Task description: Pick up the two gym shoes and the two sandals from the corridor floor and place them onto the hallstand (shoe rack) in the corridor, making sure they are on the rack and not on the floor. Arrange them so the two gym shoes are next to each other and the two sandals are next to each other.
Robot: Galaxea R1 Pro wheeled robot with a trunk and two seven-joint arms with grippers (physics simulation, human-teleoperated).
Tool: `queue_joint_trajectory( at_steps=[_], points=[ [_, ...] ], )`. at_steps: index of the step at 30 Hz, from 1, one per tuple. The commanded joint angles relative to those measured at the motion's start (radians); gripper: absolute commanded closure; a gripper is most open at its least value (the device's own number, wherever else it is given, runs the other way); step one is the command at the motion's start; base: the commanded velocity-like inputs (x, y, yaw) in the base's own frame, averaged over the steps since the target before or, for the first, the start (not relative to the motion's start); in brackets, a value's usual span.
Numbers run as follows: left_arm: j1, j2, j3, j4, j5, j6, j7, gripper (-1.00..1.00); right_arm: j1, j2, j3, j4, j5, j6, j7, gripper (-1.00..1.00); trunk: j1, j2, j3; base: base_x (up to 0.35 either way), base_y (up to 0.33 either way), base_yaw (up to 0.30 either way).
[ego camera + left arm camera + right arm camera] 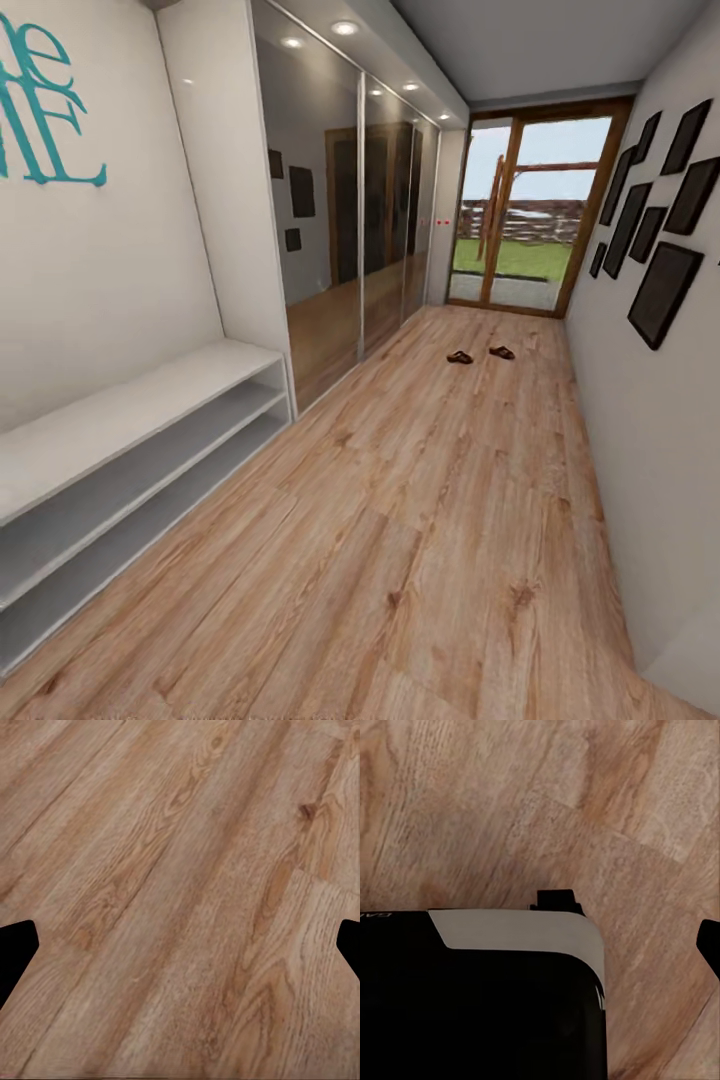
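Head view: two dark brown sandals [480, 355] lie on the wood-plank corridor floor [430, 520] near the glass door [525, 215], well apart from the pale shelf unit [120, 440]; likely light and stiff, best pinched at the strap.

Left wrist view: left gripper [180, 945] fingertips [16, 949] apart above bare planks.

Right wrist view: the robot's dark base [472, 997]; right claw's state unclear.

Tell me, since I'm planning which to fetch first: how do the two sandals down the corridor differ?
The left sandal lies nearer the camera and closer to the mirrored wardrobe; the right sandal lies farther on, nearer the glass door. They point in slightly different directions. Both are dark brown, apart, on the corridor floor.
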Motion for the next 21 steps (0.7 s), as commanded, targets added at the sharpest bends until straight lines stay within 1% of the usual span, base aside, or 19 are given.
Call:
queue_joint_trajectory(
  at_steps=[1, 21],
  points=[
    [0.0, 0.0, 0.0, 0.0, 0.0, -0.002, -0.001, -1.0, 0.0, 0.0, -0.003, 0.0, 0.0, -0.002, 0.001, -1.0, 0.0, 0.0, -0.002, 0.0, 0.0, 0.259],
    [0.0, 0.0, 0.0, 0.0, 0.0, -0.002, -0.001, -1.0, 0.0, 0.0, -0.003, 0.0, 0.0, -0.002, 0.001, -1.0, 0.0, 0.0, -0.021, 0.0, 0.0, 0.259]
  ],
)
